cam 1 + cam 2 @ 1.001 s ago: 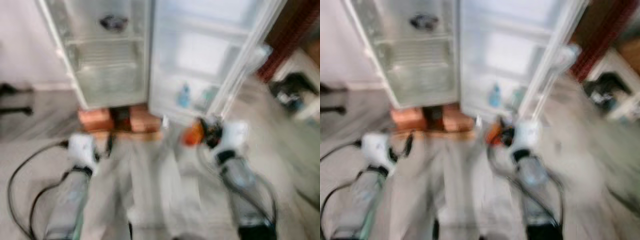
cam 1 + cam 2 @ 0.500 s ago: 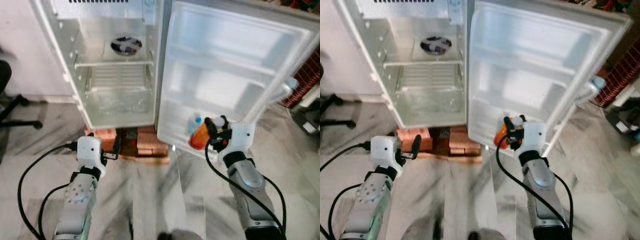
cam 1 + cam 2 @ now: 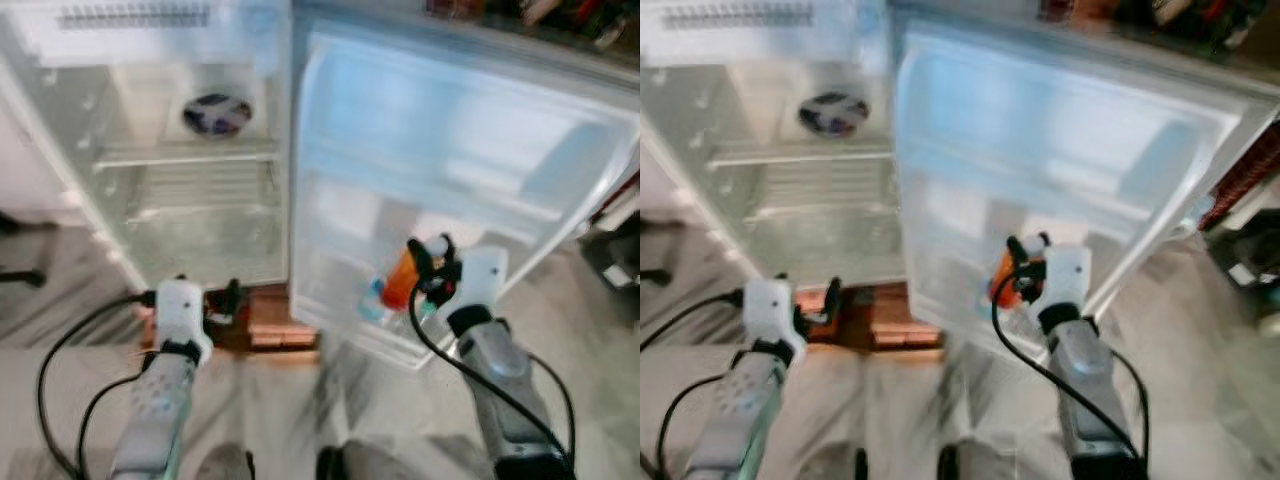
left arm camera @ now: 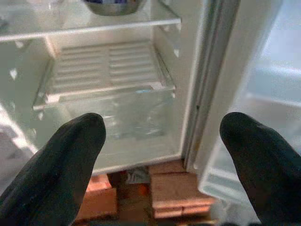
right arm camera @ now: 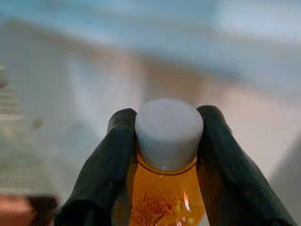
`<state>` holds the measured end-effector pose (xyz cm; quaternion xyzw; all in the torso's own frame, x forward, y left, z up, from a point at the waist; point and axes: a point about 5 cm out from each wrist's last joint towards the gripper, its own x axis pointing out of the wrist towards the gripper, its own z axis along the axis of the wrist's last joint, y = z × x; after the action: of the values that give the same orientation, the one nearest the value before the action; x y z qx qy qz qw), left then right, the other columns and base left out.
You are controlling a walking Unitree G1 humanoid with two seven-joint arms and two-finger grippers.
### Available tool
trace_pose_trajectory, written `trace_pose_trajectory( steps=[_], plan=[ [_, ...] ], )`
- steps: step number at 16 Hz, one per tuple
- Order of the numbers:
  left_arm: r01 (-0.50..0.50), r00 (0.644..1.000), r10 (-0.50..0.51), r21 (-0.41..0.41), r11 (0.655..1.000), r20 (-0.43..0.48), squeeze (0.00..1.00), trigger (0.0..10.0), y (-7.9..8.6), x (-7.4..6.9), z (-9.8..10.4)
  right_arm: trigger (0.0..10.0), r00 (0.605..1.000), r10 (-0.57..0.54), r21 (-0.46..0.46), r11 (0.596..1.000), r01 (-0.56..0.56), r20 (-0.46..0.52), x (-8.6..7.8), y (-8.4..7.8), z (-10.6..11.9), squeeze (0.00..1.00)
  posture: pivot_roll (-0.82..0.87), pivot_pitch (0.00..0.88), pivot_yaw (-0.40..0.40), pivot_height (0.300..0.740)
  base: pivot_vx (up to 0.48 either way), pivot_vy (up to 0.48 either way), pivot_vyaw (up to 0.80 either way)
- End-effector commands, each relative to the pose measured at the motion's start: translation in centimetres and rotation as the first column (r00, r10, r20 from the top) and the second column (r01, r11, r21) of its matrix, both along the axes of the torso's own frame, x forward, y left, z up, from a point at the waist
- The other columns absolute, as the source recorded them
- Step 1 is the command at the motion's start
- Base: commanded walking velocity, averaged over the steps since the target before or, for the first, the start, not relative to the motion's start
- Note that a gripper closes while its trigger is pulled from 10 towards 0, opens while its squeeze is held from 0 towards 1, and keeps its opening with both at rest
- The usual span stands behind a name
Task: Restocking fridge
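An open fridge (image 3: 180,250) stands in front of me, its door (image 3: 460,170) swung wide to the right. My right gripper (image 3: 428,262) is shut on an orange bottle (image 3: 402,281) with a white cap (image 5: 168,132), held in front of the lowest door shelf (image 3: 400,340). A blue-topped bottle (image 3: 374,297) stands in that shelf. My left gripper (image 3: 220,300) is open and holds nothing, low in front of the fridge body, its fingers (image 4: 66,169) spread wide.
A dark patterned bowl (image 3: 217,115) sits on the upper fridge shelf. A wire rack (image 4: 106,68) and a clear drawer (image 4: 117,115) lie below. The fridge rests on bricks (image 3: 280,330). Black cables (image 3: 60,370) trail from both arms.
The camera has moved closer to the fridge and tilted. My right gripper has carried the orange bottle slightly higher against the door's lowest shelf. The left gripper stays low.
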<state>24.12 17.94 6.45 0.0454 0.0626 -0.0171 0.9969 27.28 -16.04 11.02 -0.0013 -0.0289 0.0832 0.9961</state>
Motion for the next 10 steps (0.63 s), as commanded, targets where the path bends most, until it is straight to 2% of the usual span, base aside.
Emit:
trace_pose_trajectory(
  steps=[1, 3, 5, 7, 10],
  plan=[
    [-0.032, 0.999, 0.032, 0.031, 0.999, -0.024, 0.00, 10.0, 1.1, -0.9, -0.4, 10.0, 0.999, 0.000, 0.012, 1.000, -0.001, 0.046, -0.3, 0.1, 0.8, 0.00, 0.10, 0.150, -0.093, 0.740, 0.000, 0.000, 0.00],
    [0.004, 1.000, -0.004, 0.052, 0.999, -0.009, 0.00, 10.0, 1.2, -1.8, -0.2, 10.0, 0.999, -0.008, 0.012, 1.000, 0.008, 0.034, -1.0, -0.3, 0.4, 0.00, 0.11, 0.150, -0.098, 0.740, 0.000, 0.000, 0.00],
    [0.003, 1.000, -0.004, 0.118, 0.993, 0.014, 0.00, 10.0, 1.8, -2.4, 0.5, 10.0, 1.000, -0.017, 0.013, 1.000, 0.017, 0.010, -1.7, -0.7, -0.1, 0.00, 0.11, 0.151, -0.098, 0.740, 0.000, 0.000, 0.00],
    [0.013, 0.995, -0.029, 0.159, 0.987, 0.096, 0.00, 10.0, 1.3, -2.4, 1.9, 10.0, 1.000, -0.008, 0.016, 1.000, 0.008, -0.005, -2.0, -0.5, -0.5, 0.00, 0.11, 0.154, -0.100, 0.740, 0.000, 0.000, 0.00],
    [0.002, 0.993, -0.016, 0.117, 0.993, 0.118, 0.00, 10.0, 0.5, -1.9, 2.5, 10.0, 1.000, 0.029, 0.048, 0.998, -0.029, -0.008, -2.1, 0.1, -0.3, 0.00, 0.11, 0.156, -0.101, 0.740, 0.000, 0.000, 0.00]
  ],
)
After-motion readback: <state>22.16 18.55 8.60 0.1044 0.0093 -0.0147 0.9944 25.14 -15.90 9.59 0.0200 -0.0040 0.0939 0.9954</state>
